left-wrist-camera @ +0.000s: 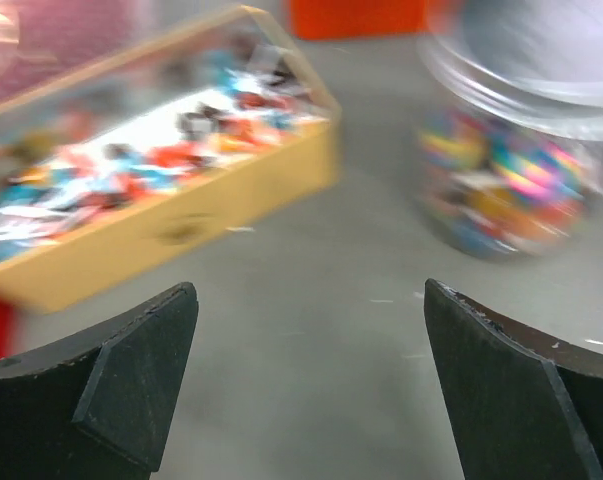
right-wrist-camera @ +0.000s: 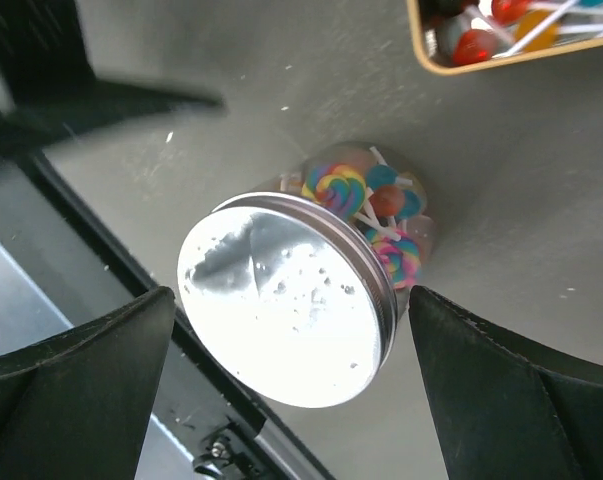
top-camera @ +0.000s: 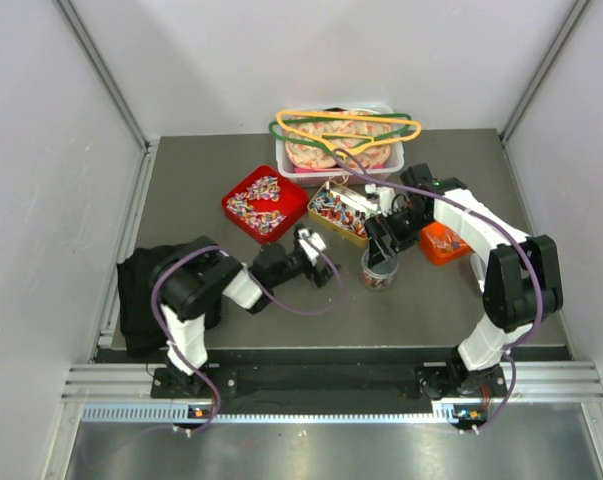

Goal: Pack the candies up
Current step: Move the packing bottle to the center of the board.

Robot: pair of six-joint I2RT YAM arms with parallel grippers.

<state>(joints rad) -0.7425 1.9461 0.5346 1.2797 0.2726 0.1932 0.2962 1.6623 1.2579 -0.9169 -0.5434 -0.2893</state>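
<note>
1. At table centre, the jar (top-camera: 379, 268) is standing upright with its metal lid (right-wrist-camera: 281, 300) sitting on top. The right gripper (right-wrist-camera: 291, 295) is hovering directly above, jaws spread wide to either side of the lid and gripping nothing.
2. The left gripper (left-wrist-camera: 311, 300) is likewise gaping and empty. It is lying at ten o'clock of the jar and pointing between the jar and the gold box (left-wrist-camera: 161, 210).
3. The candies (top-camera: 261, 205) are lying as a speckled heap in the red tray (top-camera: 229, 203), farther out at ten o'clock of the jar. More sweets are filling the gold box at eleven o'clock, and lollipops (right-wrist-camera: 366, 200) are showing through the jar wall.
4. Handling, as a judgement:
   - The loose sweets are looking light, small, slick-wrapped and prone to scattering, so pinching one piece across its body at the heap's edge is looking safest.
   - The jar is looking rigid and smooth-walled, so a hold across the lid rim is looking sounder than one on the wall.
5. View comparison:
   - The right wrist view is showing the lid in place and the swirl lollipops beneath it, which the overhead view is reducing to a speck. Whether the lid is screwed tight, I cannot tell.
   - The left wrist view is blurring, yet it is showing bare table (left-wrist-camera: 311, 230) between box and jar.
   - The overhead view is showing the red tray, the orange container (top-camera: 443, 245) at two o'clock, and the white bin (top-camera: 339, 160) near twelve.
</note>
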